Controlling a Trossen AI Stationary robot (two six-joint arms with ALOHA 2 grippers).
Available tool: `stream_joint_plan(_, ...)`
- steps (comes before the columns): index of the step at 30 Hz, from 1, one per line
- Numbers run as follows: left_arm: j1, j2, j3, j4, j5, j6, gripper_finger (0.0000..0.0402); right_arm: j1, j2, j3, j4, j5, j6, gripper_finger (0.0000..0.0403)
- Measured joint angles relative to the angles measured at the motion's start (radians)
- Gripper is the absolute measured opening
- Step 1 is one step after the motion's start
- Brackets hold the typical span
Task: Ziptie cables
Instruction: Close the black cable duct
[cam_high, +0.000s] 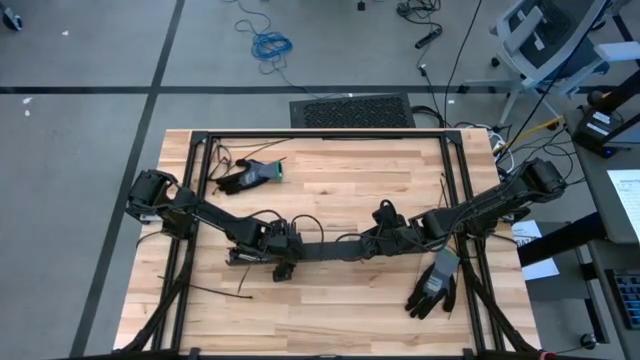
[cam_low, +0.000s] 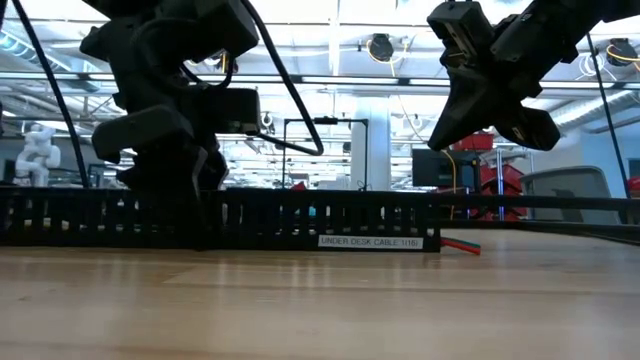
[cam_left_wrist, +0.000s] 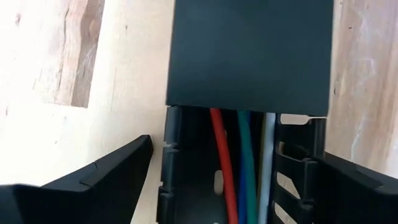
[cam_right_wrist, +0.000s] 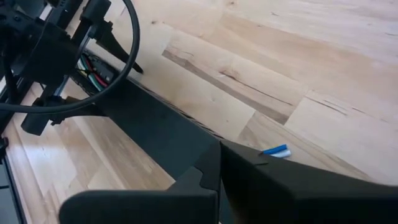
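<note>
The cables, red, green, blue and pale wires, lie inside a long black slotted duct that rests flat across the middle of the table. A black cover closes most of the duct. Wire ends stick out of its right end onto the wood and also show in the right wrist view. My left gripper is open and points steeply down over the duct's uncovered left part, one finger on each side. My right gripper is shut and hangs above the duct's right end, clear of it. My left gripper straddles the duct's open stretch from above, its fingers across the duct. One finger stands a little off the duct's wall. The other finger lies close against the slotted wall; whether it touches I cannot tell.
One dark work glove lies at the far left of the table, another at the near right. Thin black plastic strips lie near the left front. A black frame rail borders the tabletop.
</note>
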Motion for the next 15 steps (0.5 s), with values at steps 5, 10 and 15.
stream_joint_plan(5, 0.006, -0.001, 0.001, -0.021, 0.0, -0.058, 0.0364, 0.0, 0.0, 0.0, 0.0, 0.0, -0.003, 0.0)
stream_joint_plan(10, 0.025, -0.001, 0.001, -0.02, 0.011, -0.217, 0.0364, 0.0, 0.0, 0.0, -0.002, 0.006, -0.029, 0.0)
stream_joint_plan(15, 0.043, -0.079, -0.001, -0.013, 0.015, -0.245, 0.0364, 0.0, 0.0, 0.0, -0.005, 0.001, -0.039, 0.0)
